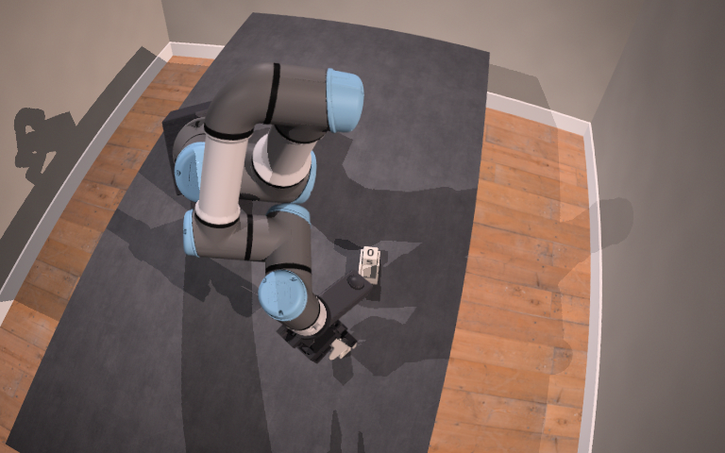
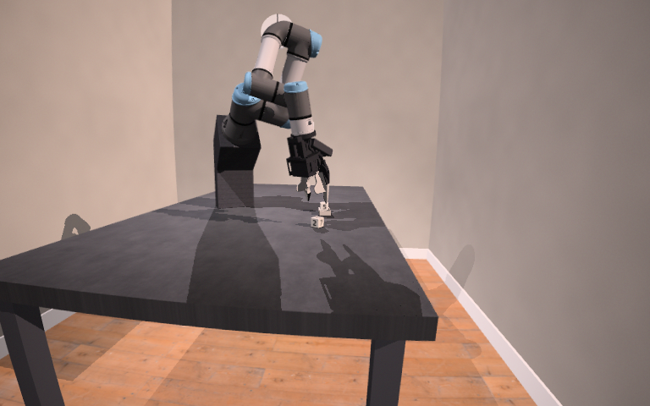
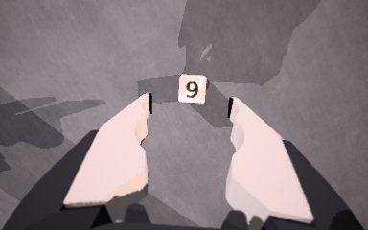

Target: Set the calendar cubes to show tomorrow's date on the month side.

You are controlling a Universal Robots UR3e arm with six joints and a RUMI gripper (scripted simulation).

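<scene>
A white cube (image 2: 316, 222) (image 3: 192, 89) lies flat on the dark table, outside the tray. Its top shows a 9 in the wrist view, and two sides show 2 and 7 in the exterior view. The gripper hides it in the top view. The small pale tray (image 1: 378, 272) (image 2: 326, 212) holds the other cube (image 1: 369, 253) (image 2: 323, 205) at one end, with 0 on top and 5 on a side. The month's name is not legible. My gripper (image 1: 342, 349) (image 2: 318, 194) (image 3: 190, 97) is partly open and empty, above the loose cube, which appears slightly beyond the fingertips in the wrist view.
The arm's wrist and the dark camera housing (image 1: 347, 296) hang close beside the tray in the top view. The table's long right edge (image 1: 461, 298) lies to the right of the tray. Arm shadows cross the table top.
</scene>
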